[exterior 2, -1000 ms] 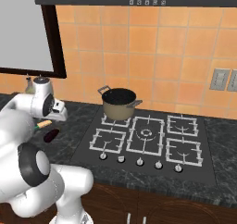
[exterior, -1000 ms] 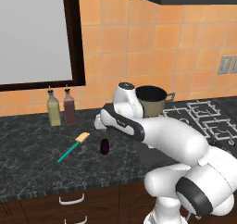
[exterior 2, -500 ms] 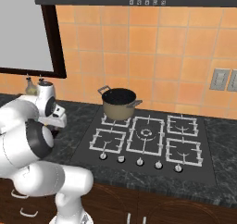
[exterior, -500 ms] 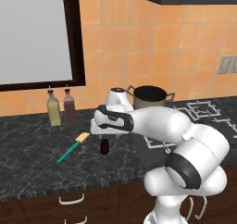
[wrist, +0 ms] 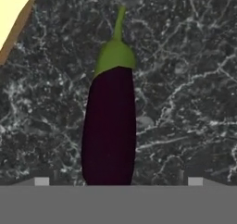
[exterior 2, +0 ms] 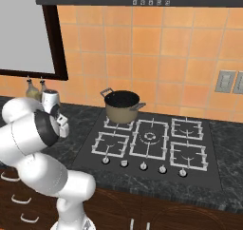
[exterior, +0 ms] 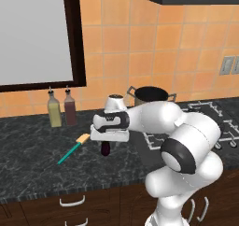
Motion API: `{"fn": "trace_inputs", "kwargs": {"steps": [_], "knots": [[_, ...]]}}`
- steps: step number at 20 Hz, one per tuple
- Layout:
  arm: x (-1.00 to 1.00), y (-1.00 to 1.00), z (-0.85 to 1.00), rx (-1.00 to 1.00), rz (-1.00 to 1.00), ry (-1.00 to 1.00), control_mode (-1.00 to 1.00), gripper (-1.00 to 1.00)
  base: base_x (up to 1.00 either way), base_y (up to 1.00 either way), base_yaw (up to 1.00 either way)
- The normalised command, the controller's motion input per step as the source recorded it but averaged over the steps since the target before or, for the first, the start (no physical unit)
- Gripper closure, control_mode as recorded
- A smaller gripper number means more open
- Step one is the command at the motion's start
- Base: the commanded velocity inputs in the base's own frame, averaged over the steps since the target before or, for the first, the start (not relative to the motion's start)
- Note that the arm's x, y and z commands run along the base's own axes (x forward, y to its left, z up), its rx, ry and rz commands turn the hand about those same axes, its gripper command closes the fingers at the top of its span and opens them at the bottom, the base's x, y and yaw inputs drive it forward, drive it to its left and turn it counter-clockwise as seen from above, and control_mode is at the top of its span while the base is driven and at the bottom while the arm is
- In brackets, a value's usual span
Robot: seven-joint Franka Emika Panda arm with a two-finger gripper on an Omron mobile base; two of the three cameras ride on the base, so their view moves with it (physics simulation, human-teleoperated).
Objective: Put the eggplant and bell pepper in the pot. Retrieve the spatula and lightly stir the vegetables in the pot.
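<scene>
Hand view gave me the clearest look: the eggplant (wrist: 109, 126) lay on the dark marbled table (wrist: 185, 79), its green cap and stem pointing toward the top of the picture, its purple body running down to the bottom edge between the two small finger tips, which stood wide apart on either side without touching it. So I read the end effector (exterior: 108, 143) as released, holding nothing. A pale tan corner of the spatula (wrist: 11, 15) showed at the upper left of that view, near the eggplant but apart from it. From the left base view I saw the arm bent over to its left, the hand pointed down right above the eggplant (exterior: 106, 148), whose dark lower part peeked out beneath it on the table (exterior: 28, 150). The spatula (exterior: 73, 148) lay just beside, to the left, its teal handle running toward the front edge and its tan blade toward the wall. Two bottles (exterior: 62, 109) stood by the wall under the dark-framed window. The pot (exterior: 150, 97) sat behind the arm on the stove; in the right base view the pot (exterior 2: 122, 107) rested on the rear left burner of the cooktop (exterior 2: 152, 141), well apart from the eggplant.
</scene>
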Motion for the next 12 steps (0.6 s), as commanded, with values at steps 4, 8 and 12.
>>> {"fn": "trace_inputs", "kwargs": {"steps": [4,8,12], "knots": [[0.03,0.01,-0.29,0.0,-0.07,0.06,-1.0,-1.0,0.0,0.0,0.0],[0.0,0.05,-0.28,0.0,-0.06,0.05,-1.0,-1.0,0.0,0.0,0.0],[0.0,0.08,-0.25,0.0,-0.05,0.04,-1.0,-1.0,0.0,0.0,0.0]]}}
